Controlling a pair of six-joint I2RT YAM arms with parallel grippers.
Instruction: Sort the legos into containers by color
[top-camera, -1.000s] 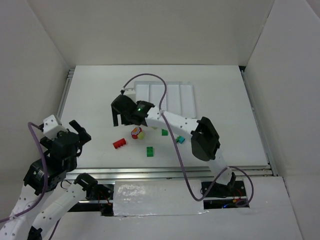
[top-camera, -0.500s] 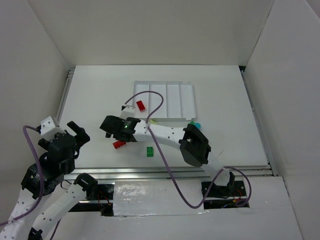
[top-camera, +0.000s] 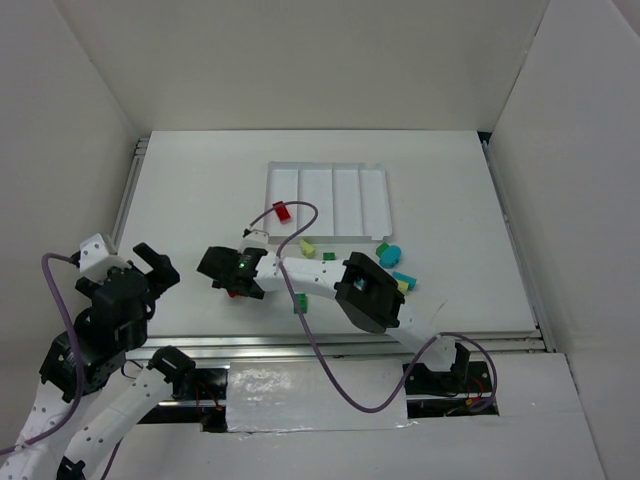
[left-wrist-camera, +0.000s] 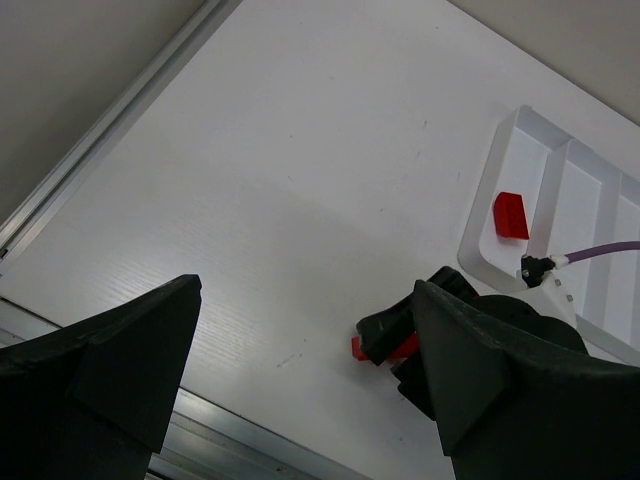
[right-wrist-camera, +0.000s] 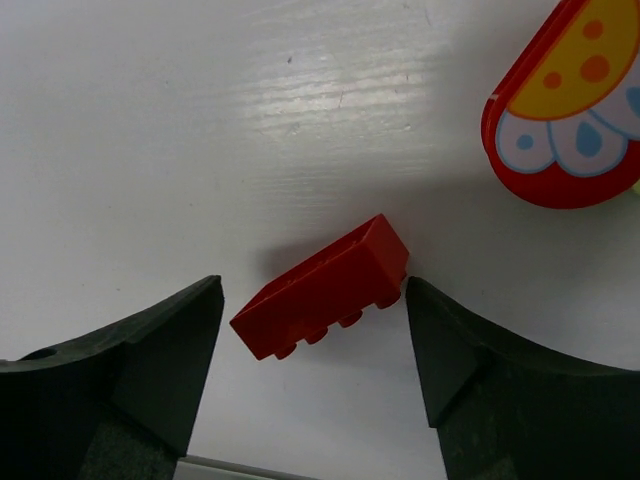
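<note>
Right claw (top-camera: 228, 282): spread wide and empty. Its fingers (right-wrist-camera: 130, 380) straddle a red brick (right-wrist-camera: 325, 288) lying flat on the surface (top-camera: 200, 200), and contact is not evident.
Left claw (top-camera: 158, 266): also spread wide, holding nothing. It sits at 9 o'clock of the right claw, well apart from every brick.
Tray (top-camera: 350, 200): at 1 o'clock of the right claw. A second red brick (top-camera: 282, 210) rests in its 9 o'clock end compartment, and no brick shows in the other three.
Decorated piece (right-wrist-camera: 565, 110): rounded and red-rimmed, at 2 o'clock of the straddled brick, near but apart.
Loose bricks: a yellow-green brick (top-camera: 306, 246), a green brick (top-camera: 328, 256) and a cyan piece (top-camera: 390, 250) lie toward 3 o'clock of the right claw.
Change over one second: the right claw stood over the tray's 7 o'clock corner. It has swung toward 7 o'clock and dropped around the red brick, which has not shifted. The tray's red brick, hidden then, now shows.
Meaning: one red appears delivered and closing on the next red seems imminent. Sorting looks barely begun.
</note>
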